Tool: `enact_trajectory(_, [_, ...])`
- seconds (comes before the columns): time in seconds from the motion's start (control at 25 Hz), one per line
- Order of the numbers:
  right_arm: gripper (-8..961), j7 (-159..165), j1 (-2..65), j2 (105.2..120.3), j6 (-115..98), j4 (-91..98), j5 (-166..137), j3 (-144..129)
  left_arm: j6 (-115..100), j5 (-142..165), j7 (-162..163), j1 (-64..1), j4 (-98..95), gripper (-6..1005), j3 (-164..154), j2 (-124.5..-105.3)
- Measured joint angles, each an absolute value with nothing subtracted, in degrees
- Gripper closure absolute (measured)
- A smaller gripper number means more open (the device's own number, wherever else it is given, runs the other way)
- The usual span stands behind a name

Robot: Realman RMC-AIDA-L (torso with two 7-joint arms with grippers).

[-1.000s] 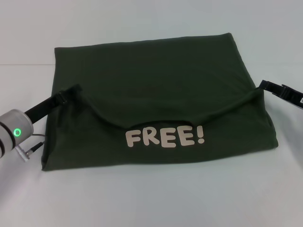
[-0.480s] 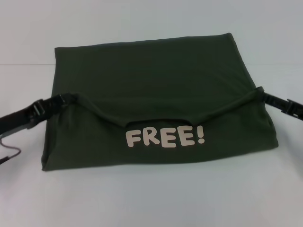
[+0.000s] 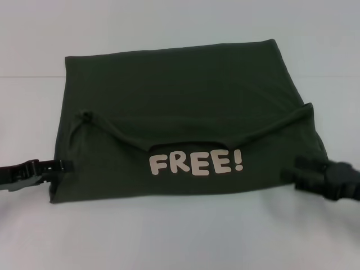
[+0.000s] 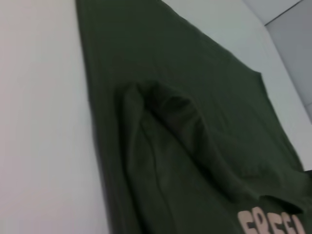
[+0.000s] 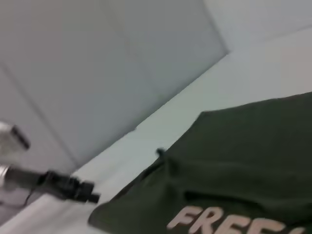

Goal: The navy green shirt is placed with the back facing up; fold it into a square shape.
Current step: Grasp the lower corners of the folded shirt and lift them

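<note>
Navy green shirt (image 3: pixel 185 95), dark olive cloth, lying flat on the white surface, folded to a rough rectangle, 1 near layer turned over with a sagging curved edge, cream letters "FREE!" facing up near the front, small bunched corners at both sides

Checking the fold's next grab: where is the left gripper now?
In the head view, the left gripper sits at the navy green shirt's left edge, near its front corner.
</note>
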State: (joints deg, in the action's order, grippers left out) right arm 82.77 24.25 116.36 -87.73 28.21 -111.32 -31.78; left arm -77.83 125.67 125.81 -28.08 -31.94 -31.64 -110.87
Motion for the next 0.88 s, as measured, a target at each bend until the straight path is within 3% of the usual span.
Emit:
enact_trajectory(0.28, [79, 75.18, 24.75, 118.68, -89.36, 28.20, -116.30, -32.02, -74.25, 125.93, 124.19, -28.42, -32.15, 343, -32.08, -111.07])
enact_trajectory(0.88, [81, 74.43, 24.81, 118.83, -89.50, 28.03, -116.70, -32.78, -72.37, 126.20, 124.42, -28.23, -31.35, 370, -35.74, -111.90])
